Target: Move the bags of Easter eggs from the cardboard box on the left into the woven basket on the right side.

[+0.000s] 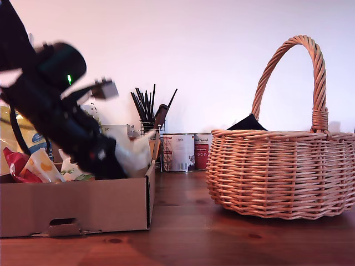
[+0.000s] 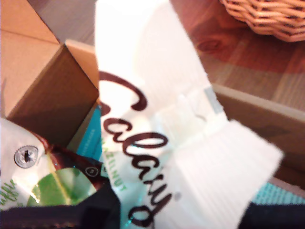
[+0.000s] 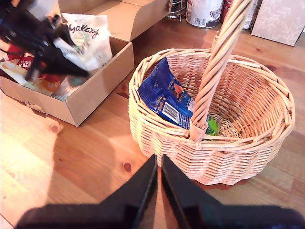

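My first gripper (image 1: 119,160) is shut on a white "Galaxy" bag (image 2: 143,143), held over the cardboard box (image 1: 77,205) at the exterior view's left. From the second wrist view the same bag (image 3: 90,36) hangs at that arm's tip above the box (image 3: 95,90). More bags lie in the box: a red-and-cream one (image 1: 16,163) and a green-and-brown one (image 2: 62,181). The woven basket (image 1: 277,172) stands at the exterior view's right and holds a blue bag (image 3: 167,93). My second gripper (image 3: 158,176) is shut and empty, above the table beside the basket's wall (image 3: 162,129).
Two tins (image 1: 178,152) (image 1: 202,149) and a wire holder of black sticks (image 1: 147,108) stand at the back between box and basket. A yellow pack (image 1: 11,133) sits behind the box. The basket's tall handle (image 3: 214,67) arches over its middle.
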Robot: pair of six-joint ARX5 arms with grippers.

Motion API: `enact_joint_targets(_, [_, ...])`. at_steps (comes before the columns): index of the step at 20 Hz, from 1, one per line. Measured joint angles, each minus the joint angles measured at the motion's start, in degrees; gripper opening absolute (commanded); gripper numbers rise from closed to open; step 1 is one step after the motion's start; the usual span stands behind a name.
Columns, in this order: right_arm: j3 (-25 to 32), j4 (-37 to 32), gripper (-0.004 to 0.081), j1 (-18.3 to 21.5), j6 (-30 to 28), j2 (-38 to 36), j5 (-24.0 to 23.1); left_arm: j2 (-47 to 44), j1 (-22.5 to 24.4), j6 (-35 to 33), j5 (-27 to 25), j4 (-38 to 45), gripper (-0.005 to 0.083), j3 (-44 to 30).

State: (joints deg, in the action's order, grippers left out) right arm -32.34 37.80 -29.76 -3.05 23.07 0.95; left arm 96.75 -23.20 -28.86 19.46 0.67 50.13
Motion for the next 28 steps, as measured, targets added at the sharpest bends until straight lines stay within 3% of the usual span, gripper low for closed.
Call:
enact_joint_targets(5, [0.0,0.0,-0.0013,0.0,0.02,0.0,-0.02,-11.08,0.0,0.0,0.9,-1.09,0.0144,0.02])
enact_joint_targets(8, [0.0,0.0,-0.0013,0.0,0.02,0.0,-0.02,-14.21,-0.74,0.15,5.95,-0.2,0.0144,0.02])
enact_joint_targets(12, [0.0,0.0,-0.0013,0.0,0.02,0.0,0.0,-14.27,-6.49,2.69,8.96,4.02,0.0144,0.0])
enact_joint_targets(17, [0.0,0.0,-0.0013,0.0,0.02,0.0,0.0,-14.21,-14.73,2.1,7.56,14.88,0.0144,0.22])
enact_joint_targets(21, [0.0,0.0,-0.0013,0.0,0.02,0.0,0.0,-8.85,-18.45,-5.64,6.38,15.23,0.0145,6.73])
enact_joint_targets(28, [0.0,-0.02,-0.0013,0.0,0.02,0.0,-0.02,4.26,-18.8,-26.25,5.49,13.0,0.0149,17.35])
